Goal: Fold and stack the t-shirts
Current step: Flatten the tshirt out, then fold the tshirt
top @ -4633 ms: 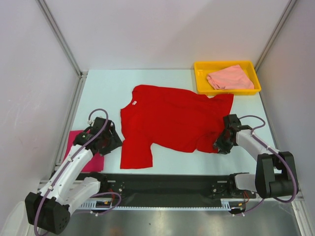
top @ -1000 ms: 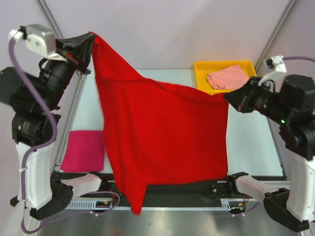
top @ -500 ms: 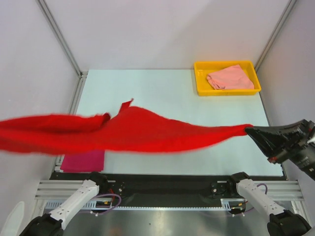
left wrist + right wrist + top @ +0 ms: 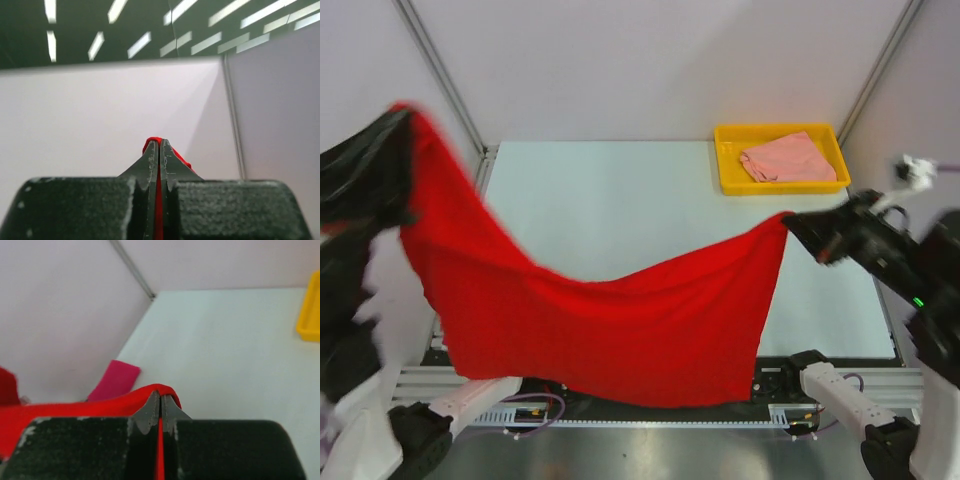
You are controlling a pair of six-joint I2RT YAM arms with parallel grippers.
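Red t-shirt (image 4: 620, 330) higher, slacker than before

Lighting bright, even and diffuse; shadows faint. Motion blur smears the left arm (image 4: 360, 170) and the red t-shirt (image 4: 600, 320) at its upper left edge. Ceiling strip lights (image 4: 145, 42) streak the left wrist view.

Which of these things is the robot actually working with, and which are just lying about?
Part of the job:
- red t-shirt, pinched between left gripper and right gripper
- magenta t-shirt, lying on the table
- salmon t-shirt, in the yellow tray

Just there:
- yellow tray
- table
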